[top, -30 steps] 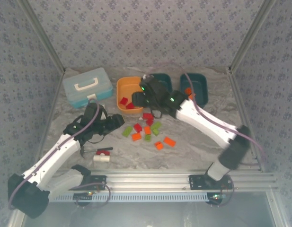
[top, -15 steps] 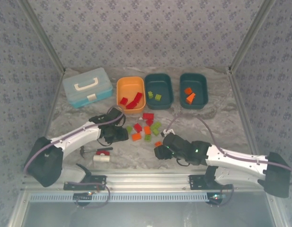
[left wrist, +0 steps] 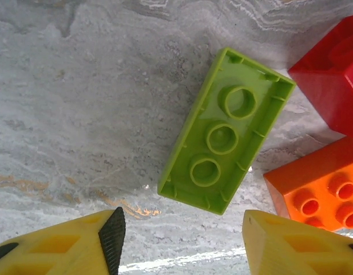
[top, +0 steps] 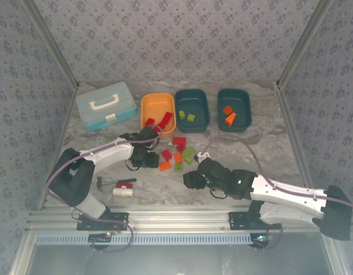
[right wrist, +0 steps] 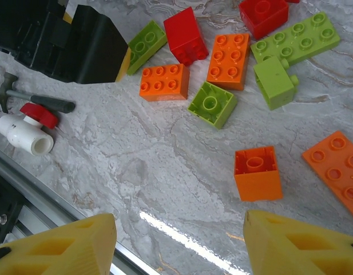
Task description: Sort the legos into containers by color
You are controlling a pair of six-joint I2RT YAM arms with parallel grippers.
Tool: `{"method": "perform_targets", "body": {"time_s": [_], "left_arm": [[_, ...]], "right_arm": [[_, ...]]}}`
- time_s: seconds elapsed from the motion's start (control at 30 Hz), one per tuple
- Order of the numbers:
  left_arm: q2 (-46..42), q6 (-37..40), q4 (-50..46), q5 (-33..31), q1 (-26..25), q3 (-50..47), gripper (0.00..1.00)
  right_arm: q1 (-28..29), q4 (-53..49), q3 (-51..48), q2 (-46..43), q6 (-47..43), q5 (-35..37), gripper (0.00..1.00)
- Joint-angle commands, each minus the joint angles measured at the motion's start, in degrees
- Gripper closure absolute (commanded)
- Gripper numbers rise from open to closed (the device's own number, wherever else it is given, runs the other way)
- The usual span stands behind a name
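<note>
Lime lego (left wrist: pixel 225 154), studs down, just beyond half-open left fingers (left wrist: pixel 50 246), untouched

I see a grey marbled tabletop (top: pixel 279 143) carrying a light blue plastic case (top: pixel 105 105), an orange plastic tub (top: pixel 156 110), two dark teal plastic tubs (top: pixel 192 103), loose red, orange and lime-green plastic bricks (top: pixel 178 157), and a red-handled tool with white cylinder (top: pixel 122 191).

Left gripper (top: pixel 149 157) reached legos (top: pixel 175 156); right gripper (top: pixel 190 181) withdrew.

Left gripper (top: pixel 150 157) sits low at the left edge of the loose legos (top: pixel 177 157), jaws apart, empty; right gripper (top: pixel 189 180) hangs at their near side, jaws apart, empty
</note>
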Motion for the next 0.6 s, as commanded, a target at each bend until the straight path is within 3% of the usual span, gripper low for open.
{"method": "perform_targets", "body": {"time_s": [0.0,0.2,0.57], "left_arm": [[1.1,2.9,0.4,0.1,-0.4,2.5,0.40],[2.7,4.5,1.0,1.2,-0.4,3.3,0.40],[6.8,5.6,1.2,-0.8,-0.8,4.6,0.49]], "right_arm": [[0.1,-0.2,1.4,-0.7,0.9,1.5,0.38],[-0.9,-0.3,1.4,-0.2,1.0,1.1,0.38],[-1.6,-0.5,1.8,-0.3,0.7,0.4,0.38]]}}
